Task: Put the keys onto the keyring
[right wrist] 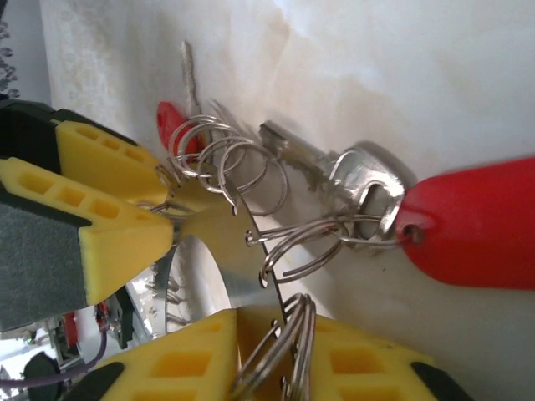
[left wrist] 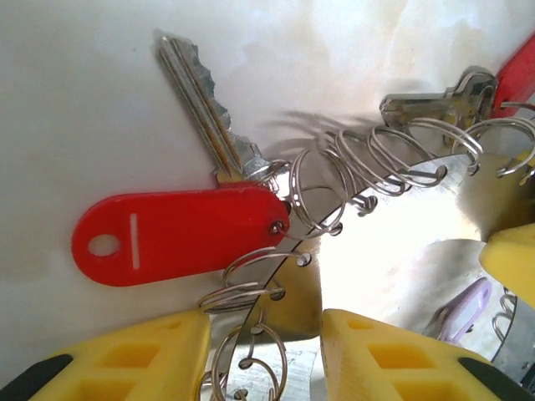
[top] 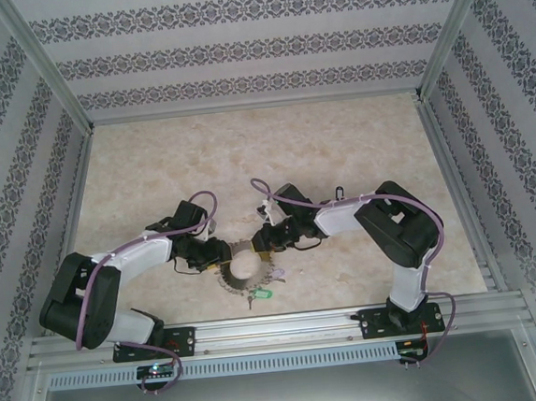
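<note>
The keyring (left wrist: 294,294) lies near the front of the table (top: 358,155), between the two arms, and we see keys hanging from its wire loops (left wrist: 368,163): one key (left wrist: 205,104) with its red tag (left wrist: 180,234) by the left gripper (left wrist: 266,322), another key (right wrist: 334,171) by the right gripper (right wrist: 276,322). The right gripper is closing on the fringed rim (loops bunched between its fingers). The left gripper straddles the rim, and we cannot tell whether it bites.
</note>
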